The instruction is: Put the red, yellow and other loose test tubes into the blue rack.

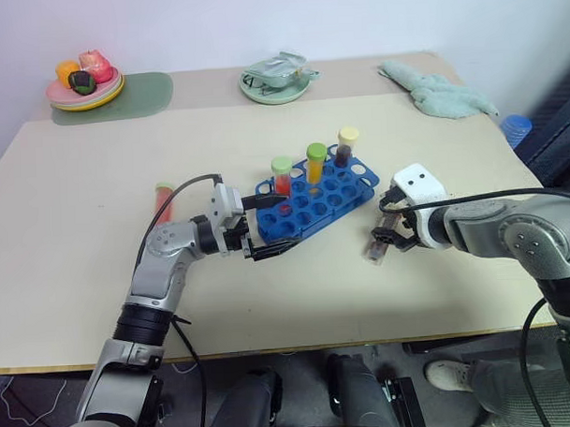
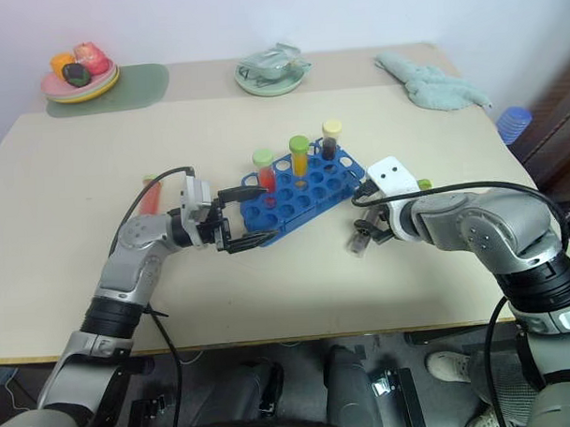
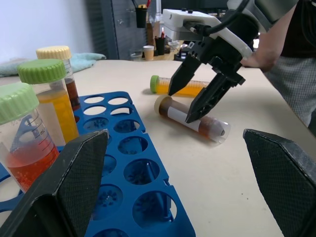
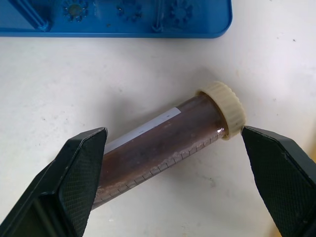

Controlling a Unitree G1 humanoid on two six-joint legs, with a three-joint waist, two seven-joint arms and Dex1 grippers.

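On the beige table, the right tool angles down, open over the brown tube.

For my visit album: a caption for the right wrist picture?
Open right gripper poised over a brown-filled tube lying beside the blue rack.

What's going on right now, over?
Both grippers open: left at blue rack, right straddling brown tube lying on table. Three tubes racked. Nothing blocking.

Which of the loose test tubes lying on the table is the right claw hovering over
The clear plastic tube of dark brown liquid with a cream screw cap, between the open right claw fingers; the orange-filled, green-capped tube lies beyond it.
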